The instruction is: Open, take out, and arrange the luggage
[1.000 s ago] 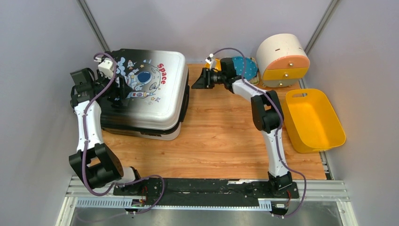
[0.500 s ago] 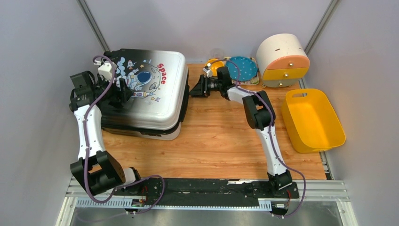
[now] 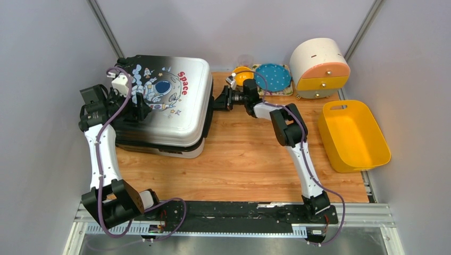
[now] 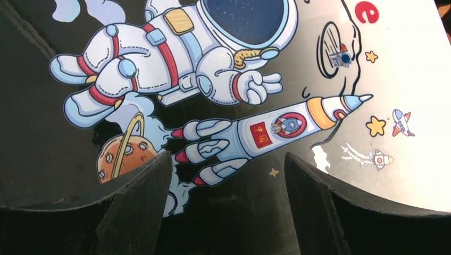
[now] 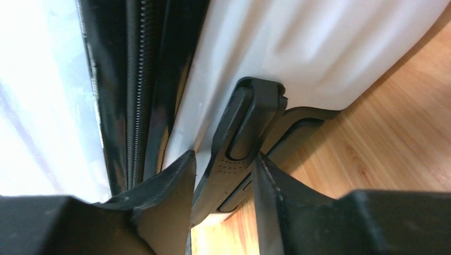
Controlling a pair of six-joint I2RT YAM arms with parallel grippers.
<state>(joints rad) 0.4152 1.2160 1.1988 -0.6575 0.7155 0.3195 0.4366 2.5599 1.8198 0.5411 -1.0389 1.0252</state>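
— What did we see from up top?

— We saw the luggage [image 3: 175,101] lying flat at the far left of the counter [image 3: 250,159]. Its lid was down and the space picture faced up. The left arm [image 3: 101,143] reached over the lid, and the left jaws hung above the picture. The right arm [image 3: 295,138] stretched across the wood, and the right jaws were right at the luggage's right side.

— What else sat on the counter?

— We saw a round box [image 3: 319,66] with orange drawers in the far right corner and a blue plate [image 3: 272,77] near it. A yellow bin [image 3: 353,135] lay at the right edge. All three were well apart from the luggage.

— What did we see from the left wrist?

— We looked down on the lid. We saw the astronaut [image 4: 186,58] and a little rocket [image 4: 276,127] under him. The left jaws stood wide apart, and only the picture showed between them. We could not tell if they touched the lid.

— And from the right wrist?

— We saw the white side of the luggage very close up. Its black zip [image 5: 139,79] ran down the left, and a black handle [image 5: 244,133] was in the middle. The wood showed on the right. The right jaws stood one on each side of that handle, very near it. We could not tell if they squeezed the handle or only sat around it.
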